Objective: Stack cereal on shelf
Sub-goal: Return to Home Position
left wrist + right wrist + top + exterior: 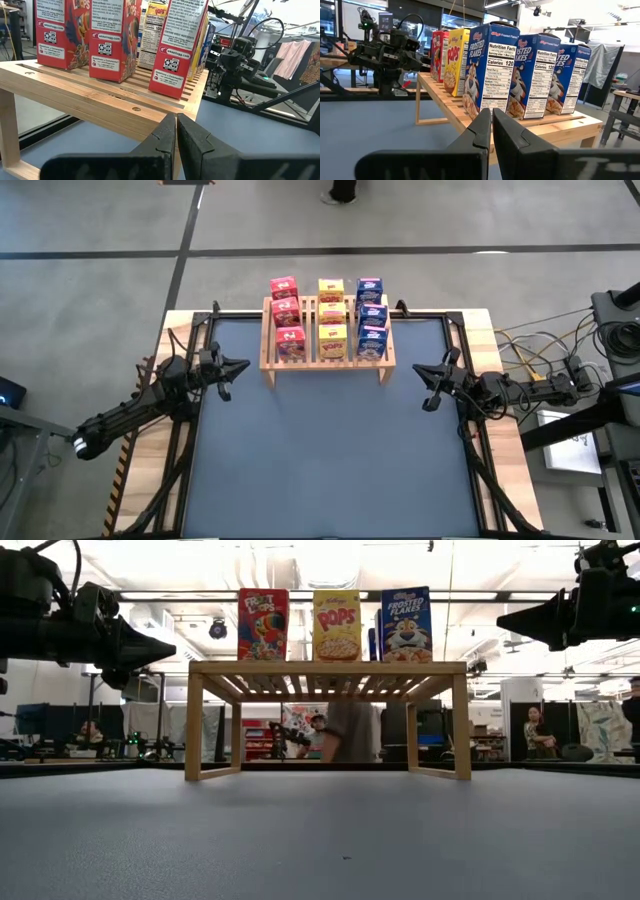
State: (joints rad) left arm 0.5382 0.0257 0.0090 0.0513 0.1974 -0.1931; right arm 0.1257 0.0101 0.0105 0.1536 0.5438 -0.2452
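Risk I saw: left gripper (243, 366), right gripper (417, 370), both pinched together, flanked shelf (330, 363); stray swing could topple cereal boxes (332, 315).

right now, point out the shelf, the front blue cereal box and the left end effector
shelf (330, 668): low view, front rail of its top.
front blue cereal box (406, 625): low view, middle of its printed front.
left end effector (176, 117): left wrist view, between its shut fingertips.
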